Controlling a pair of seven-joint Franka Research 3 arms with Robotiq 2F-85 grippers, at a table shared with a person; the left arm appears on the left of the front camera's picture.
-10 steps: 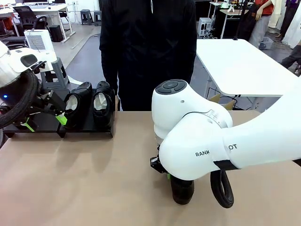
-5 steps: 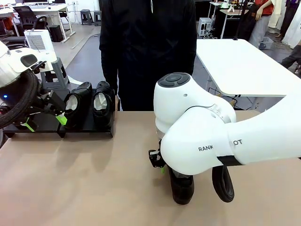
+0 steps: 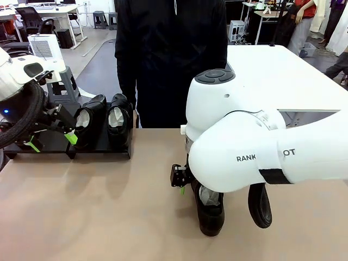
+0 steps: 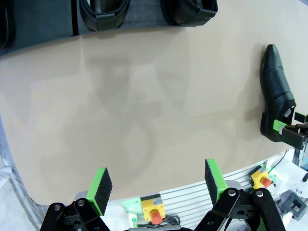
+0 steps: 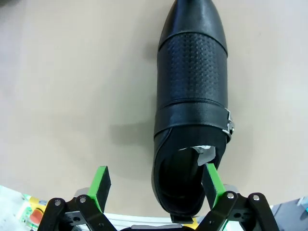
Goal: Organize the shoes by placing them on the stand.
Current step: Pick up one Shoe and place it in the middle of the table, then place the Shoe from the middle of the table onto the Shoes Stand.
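Brown worktop (image 3: pixel 98 206) carries one dress shoe (image 5: pixel 192 110); the right end effector (image 5: pixel 156 183), raised since a moment ago, is spread beside its heel, ungripped.

The left end effector (image 4: pixel 156 180) is spread empty.

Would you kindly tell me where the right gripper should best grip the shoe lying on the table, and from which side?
Probably at the heel collar, from above. The shoe lies upright on its sole with its opening up. The right gripper is open over the heel end, one finger at the opening's edge. One finger inside, one outside, could pinch that wall.
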